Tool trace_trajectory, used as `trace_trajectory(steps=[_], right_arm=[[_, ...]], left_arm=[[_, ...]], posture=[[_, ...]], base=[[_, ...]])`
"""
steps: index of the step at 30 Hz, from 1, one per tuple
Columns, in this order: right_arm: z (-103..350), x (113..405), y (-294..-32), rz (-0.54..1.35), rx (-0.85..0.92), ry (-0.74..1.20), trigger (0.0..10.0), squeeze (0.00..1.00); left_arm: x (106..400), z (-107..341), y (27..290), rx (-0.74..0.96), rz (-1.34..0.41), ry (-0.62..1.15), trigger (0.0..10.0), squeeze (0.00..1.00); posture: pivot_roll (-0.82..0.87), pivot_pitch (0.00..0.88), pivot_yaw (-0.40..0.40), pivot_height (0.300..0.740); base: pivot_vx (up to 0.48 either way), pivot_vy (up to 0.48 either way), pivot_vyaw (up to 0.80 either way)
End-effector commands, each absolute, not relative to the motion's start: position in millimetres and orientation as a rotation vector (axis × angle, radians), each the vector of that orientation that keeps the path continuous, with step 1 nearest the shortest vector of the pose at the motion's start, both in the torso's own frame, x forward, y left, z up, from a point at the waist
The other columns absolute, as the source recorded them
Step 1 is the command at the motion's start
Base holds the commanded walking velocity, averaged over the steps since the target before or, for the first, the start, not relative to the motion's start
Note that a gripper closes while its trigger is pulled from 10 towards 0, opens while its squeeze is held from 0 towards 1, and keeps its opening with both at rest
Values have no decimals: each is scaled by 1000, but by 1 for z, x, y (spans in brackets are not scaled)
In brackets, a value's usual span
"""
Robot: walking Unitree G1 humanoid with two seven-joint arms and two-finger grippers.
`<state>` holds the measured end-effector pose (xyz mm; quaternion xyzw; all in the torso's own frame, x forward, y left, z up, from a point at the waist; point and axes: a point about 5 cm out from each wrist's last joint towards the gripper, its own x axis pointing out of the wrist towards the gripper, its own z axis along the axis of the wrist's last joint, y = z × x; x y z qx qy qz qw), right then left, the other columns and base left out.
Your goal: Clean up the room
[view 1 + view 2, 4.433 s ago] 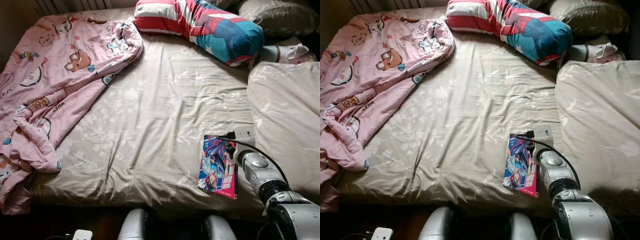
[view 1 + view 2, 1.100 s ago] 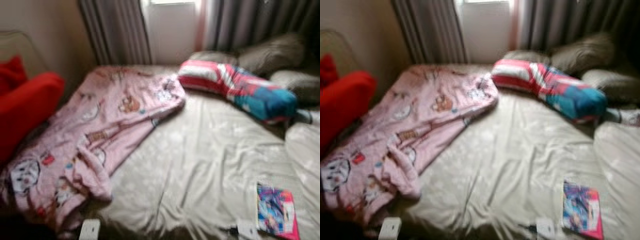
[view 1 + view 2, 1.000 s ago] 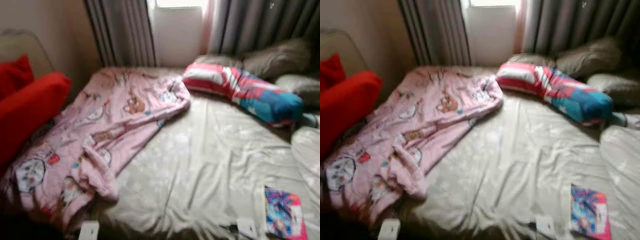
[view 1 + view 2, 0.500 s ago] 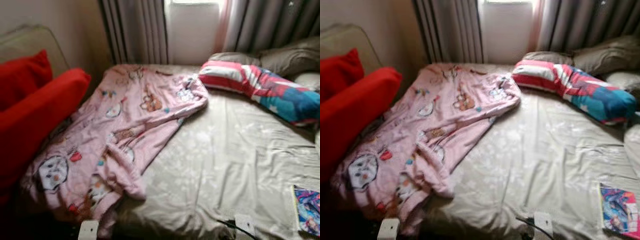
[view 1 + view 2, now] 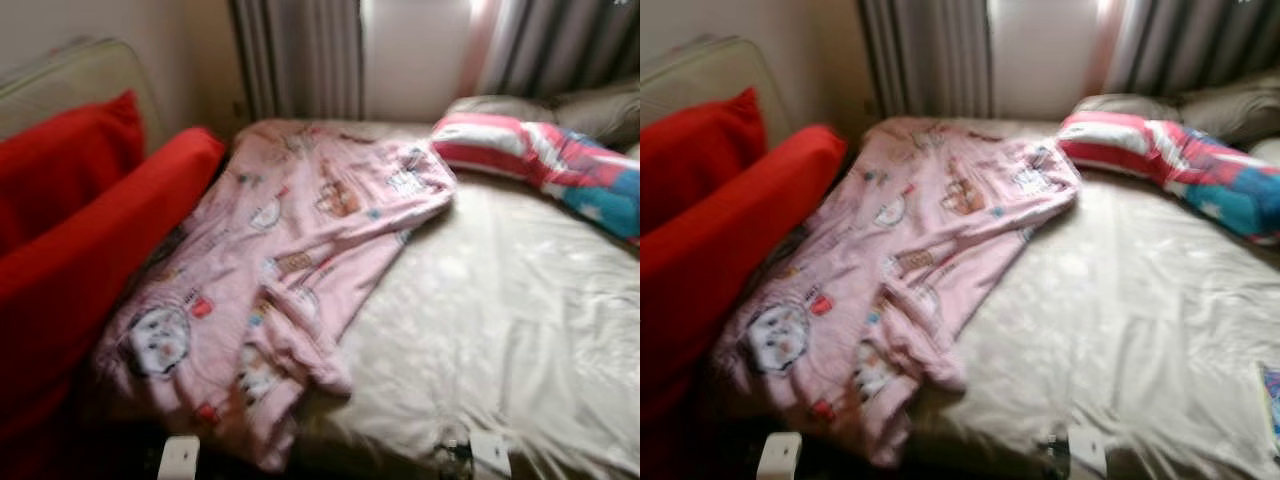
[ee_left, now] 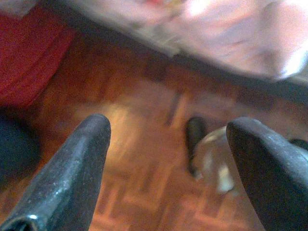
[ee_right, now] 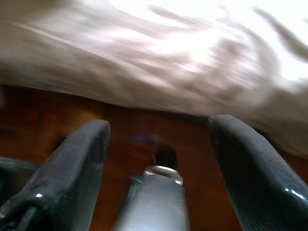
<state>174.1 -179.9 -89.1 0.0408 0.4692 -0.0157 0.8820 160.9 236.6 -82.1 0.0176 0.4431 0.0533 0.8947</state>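
A rumpled pink blanket (image 5: 300, 250) with cartoon prints lies across the left half of the bed and hangs over its front edge. The beige sheet (image 5: 500, 330) is bare to its right. A red, white and blue striped pillow (image 5: 540, 165) lies at the head end. A sliver of a colourful book (image 5: 1272, 400) shows at the right edge. Both arms hang low by the bed front. My left gripper (image 6: 168, 130) is open over the wooden floor (image 6: 134, 159). My right gripper (image 7: 159, 127) is open too, with the sheet's edge (image 7: 168, 62) beyond it.
Red cushions (image 5: 70, 250) press against the bed's left side. Grey curtains (image 5: 300, 55) and dark pillows (image 5: 600, 105) stand behind the bed. On the floor beyond the left fingers lie a dark item (image 6: 195, 139) and a blurred pale thing (image 6: 219, 166).
The whole view has swung left: the red cushions and pink blanket now take more of the picture, and the book has slid to the right edge. 4.4 s ago my right arm reached beside the book.
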Motion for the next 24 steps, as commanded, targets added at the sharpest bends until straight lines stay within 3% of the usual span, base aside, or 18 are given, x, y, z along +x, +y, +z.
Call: trace_trajectory(steps=[1,17,24], right_arm=[[-89,172,-190,-52,72,977,10000,0],[-86,176,-190,-39,71,953,10000,0],[-86,176,-191,-48,76,949,10000,0]], left_arm=[[160,-84,232,24,106,924,10000,0],[161,-83,231,24,104,917,10000,0],[162,-83,231,14,104,908,10000,0]], posture=[[-33,39,35,740],[-32,48,33,740],[-28,49,34,740]], base=[[0,0,0],[0,0,0],[0,0,730]])
